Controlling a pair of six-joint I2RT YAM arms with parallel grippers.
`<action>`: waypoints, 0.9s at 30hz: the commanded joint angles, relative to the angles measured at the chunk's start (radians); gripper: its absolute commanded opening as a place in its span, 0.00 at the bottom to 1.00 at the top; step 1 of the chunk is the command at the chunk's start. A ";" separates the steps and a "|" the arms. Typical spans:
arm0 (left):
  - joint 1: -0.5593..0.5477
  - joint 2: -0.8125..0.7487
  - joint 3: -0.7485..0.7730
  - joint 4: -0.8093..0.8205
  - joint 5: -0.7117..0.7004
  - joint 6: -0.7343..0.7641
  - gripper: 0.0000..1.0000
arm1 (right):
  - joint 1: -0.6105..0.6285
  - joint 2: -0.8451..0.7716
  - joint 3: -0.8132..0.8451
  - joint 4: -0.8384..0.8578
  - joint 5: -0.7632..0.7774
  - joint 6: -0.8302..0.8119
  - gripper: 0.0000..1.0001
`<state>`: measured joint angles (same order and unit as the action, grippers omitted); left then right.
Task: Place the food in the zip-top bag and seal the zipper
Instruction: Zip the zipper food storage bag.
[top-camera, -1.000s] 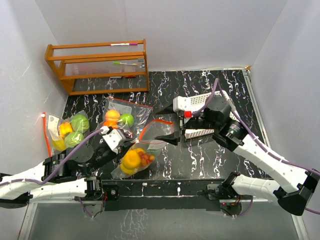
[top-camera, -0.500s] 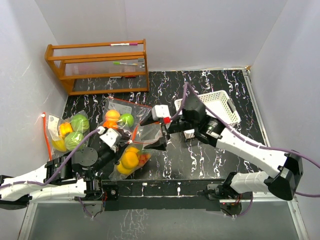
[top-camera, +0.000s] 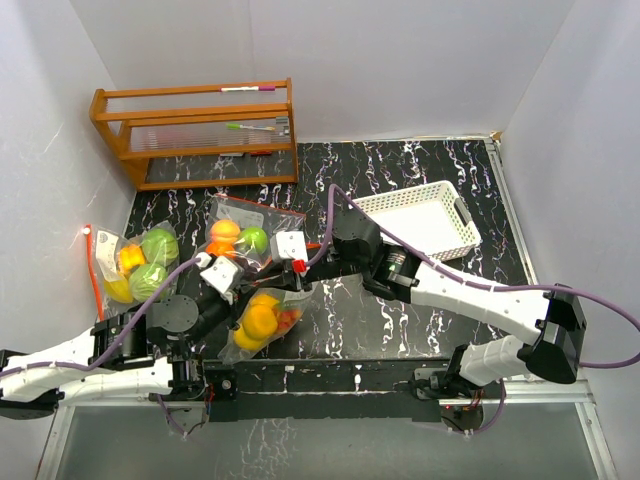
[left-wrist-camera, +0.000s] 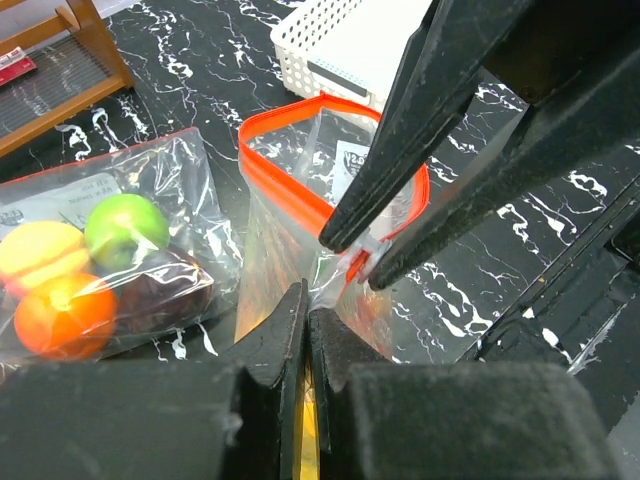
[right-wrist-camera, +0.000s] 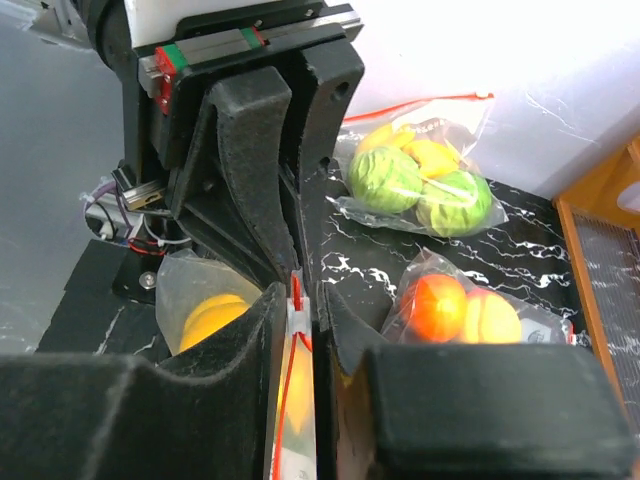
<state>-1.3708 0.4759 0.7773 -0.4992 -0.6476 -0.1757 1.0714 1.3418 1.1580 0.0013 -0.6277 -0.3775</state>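
Record right pincer (right-wrist-camera: 296, 300) closing on orange zipper (left-wrist-camera: 285, 190) of zip-top bag (left-wrist-camera: 270, 260), left pincer (left-wrist-camera: 305, 325) clamped on bag film just opposite, food (top-camera: 262, 320) inside below both, unsealed zipper length running back beneath right pincer, probably right's to slide.

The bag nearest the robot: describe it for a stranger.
Find the black table, then the white basket; look left, at the front edge. Only this bag is pinched by the left claw, with the right claw still closing on it; the middle bag and far-left bag are not.
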 joint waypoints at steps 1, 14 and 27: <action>0.003 -0.026 0.011 -0.015 -0.021 -0.007 0.00 | -0.001 -0.008 0.024 0.119 0.062 0.000 0.18; 0.002 -0.036 0.009 -0.003 -0.015 -0.002 0.00 | -0.001 0.023 0.053 0.038 0.017 -0.032 0.44; 0.002 -0.046 0.008 -0.010 -0.022 -0.004 0.00 | -0.002 0.028 0.060 0.034 0.000 -0.025 0.38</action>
<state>-1.3708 0.4488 0.7773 -0.5060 -0.6479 -0.1772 1.0714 1.3979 1.1690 -0.0082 -0.6243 -0.3954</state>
